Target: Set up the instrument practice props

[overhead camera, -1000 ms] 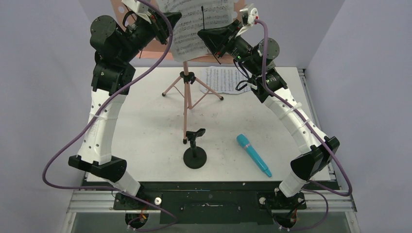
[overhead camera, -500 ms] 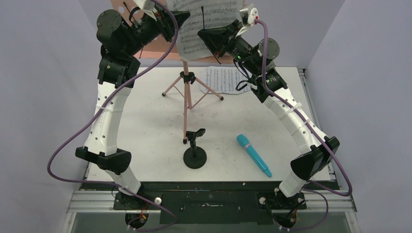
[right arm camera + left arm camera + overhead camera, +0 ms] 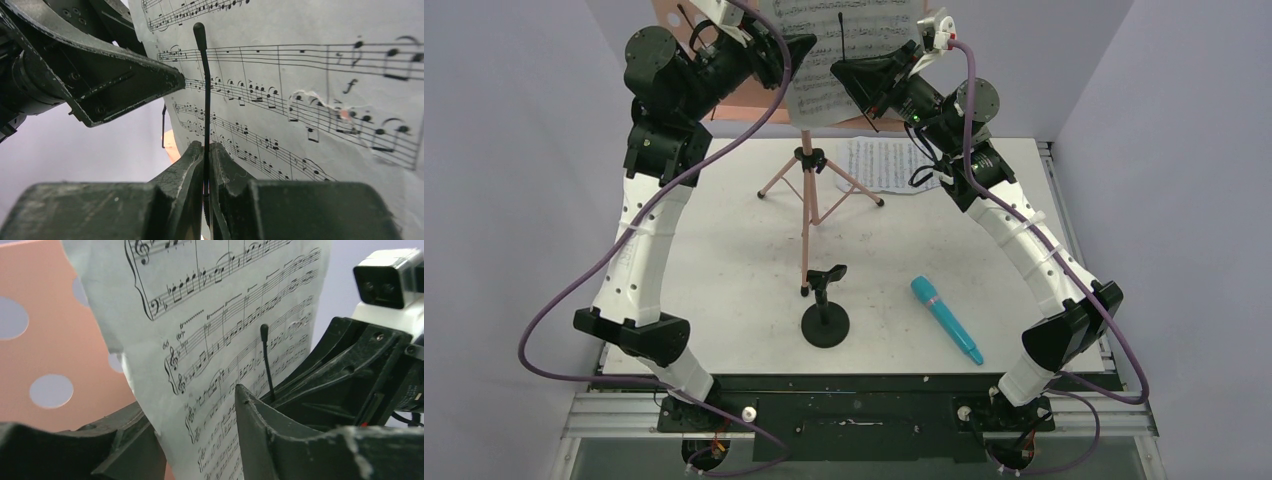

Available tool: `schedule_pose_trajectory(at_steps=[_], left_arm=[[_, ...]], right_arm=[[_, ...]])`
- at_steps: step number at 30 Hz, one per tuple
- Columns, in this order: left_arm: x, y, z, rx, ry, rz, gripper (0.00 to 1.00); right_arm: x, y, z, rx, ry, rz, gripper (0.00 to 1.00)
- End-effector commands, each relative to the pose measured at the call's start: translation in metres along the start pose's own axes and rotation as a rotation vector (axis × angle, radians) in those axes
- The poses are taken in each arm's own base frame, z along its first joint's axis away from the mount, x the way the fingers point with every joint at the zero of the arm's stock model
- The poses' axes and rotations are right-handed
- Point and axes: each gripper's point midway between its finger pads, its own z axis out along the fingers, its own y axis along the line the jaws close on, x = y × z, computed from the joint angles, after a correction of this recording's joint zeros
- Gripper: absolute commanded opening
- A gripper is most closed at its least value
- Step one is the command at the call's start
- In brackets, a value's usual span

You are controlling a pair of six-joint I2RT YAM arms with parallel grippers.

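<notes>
The pink music stand (image 3: 805,215) stands at the back of the table, its perforated desk (image 3: 45,340) behind one sheet-music page (image 3: 844,50). My left gripper (image 3: 804,42) is open, and the page's left edge (image 3: 225,315) hangs loose between its fingers (image 3: 260,430). My right gripper (image 3: 839,72) is shut on the stand's thin black page-retainer wire (image 3: 205,90), which lies across the front of the page (image 3: 310,75). A second page (image 3: 884,165) lies flat on the table behind the tripod. The teal microphone (image 3: 946,318) and the black mic stand (image 3: 825,315) rest near the front.
The tripod's legs (image 3: 844,185) spread across the back middle of the table. Both arms arch high over the table toward the stand's desk, their purple cables (image 3: 574,290) hanging at the sides. Grey walls close in left, right and behind.
My left arm carried the page's edge a little to the right, then its jaws opened and let the paper go. The right gripper stayed shut on the wire.
</notes>
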Motion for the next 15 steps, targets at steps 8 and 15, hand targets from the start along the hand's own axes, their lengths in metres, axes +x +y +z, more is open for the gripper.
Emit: schedule_pose_trajectory(at_steps=[8, 15], left_arm=[[-0.023, 0.011, -0.035, -0.146, -0.045, 0.059, 0.52], [-0.014, 0.007, -0.044, -0.146, -0.036, 0.031, 0.53]], right_arm=[[-0.057, 0.030, -0.011, -0.068, -0.126, -0.048, 0.05], [-0.055, 0.029, -0.011, -0.067, -0.123, -0.043, 0.05]])
